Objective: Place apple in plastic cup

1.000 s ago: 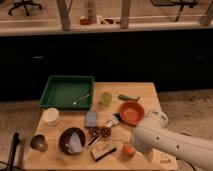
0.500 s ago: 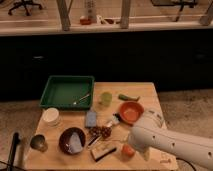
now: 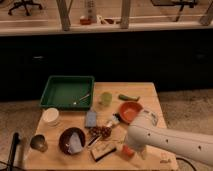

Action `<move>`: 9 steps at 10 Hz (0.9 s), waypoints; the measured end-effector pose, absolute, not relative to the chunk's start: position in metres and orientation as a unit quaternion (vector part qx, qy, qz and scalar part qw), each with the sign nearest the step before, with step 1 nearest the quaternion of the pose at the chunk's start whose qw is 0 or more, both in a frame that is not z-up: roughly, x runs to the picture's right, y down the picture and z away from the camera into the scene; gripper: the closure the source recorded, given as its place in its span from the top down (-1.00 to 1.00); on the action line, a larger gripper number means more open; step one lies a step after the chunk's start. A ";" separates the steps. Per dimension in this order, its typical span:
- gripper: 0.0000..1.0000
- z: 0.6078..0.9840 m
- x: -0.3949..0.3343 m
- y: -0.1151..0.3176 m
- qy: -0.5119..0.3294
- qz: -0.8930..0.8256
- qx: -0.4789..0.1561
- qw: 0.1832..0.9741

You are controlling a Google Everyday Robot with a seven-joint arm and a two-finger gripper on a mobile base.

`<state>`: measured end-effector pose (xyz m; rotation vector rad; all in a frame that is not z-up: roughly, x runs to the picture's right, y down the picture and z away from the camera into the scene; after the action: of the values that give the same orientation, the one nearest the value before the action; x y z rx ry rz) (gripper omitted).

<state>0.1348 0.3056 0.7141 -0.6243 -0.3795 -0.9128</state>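
The apple is a small orange-red fruit near the front edge of the wooden table. Most of it shows beside my white arm. My gripper is at the arm's lower left end, right over the apple and mostly hidden by the arm's body. The light green plastic cup stands upright at the back middle of the table, well away from the gripper.
A green tray sits at back left. An orange bowl is next to the arm, with a green vegetable behind it. A white cup, dark bowl, metal cup, blue packet and small box are spread left and front.
My arm has moved slightly down over the apple, which is about as visible now as it was earlier. The other things have not moved.
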 end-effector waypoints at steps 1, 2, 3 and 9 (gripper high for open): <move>0.60 0.720 0.137 0.307 -0.181 -0.431 -0.297 0.833; 0.60 0.724 0.139 0.309 -0.184 -0.430 -0.299 0.832; 0.59 0.727 0.140 0.311 -0.186 -0.430 -0.300 0.831; -0.49 0.740 0.153 0.311 -0.195 -0.444 -0.293 0.824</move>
<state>0.1534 0.3112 0.7402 -0.6239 -0.4136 -0.9431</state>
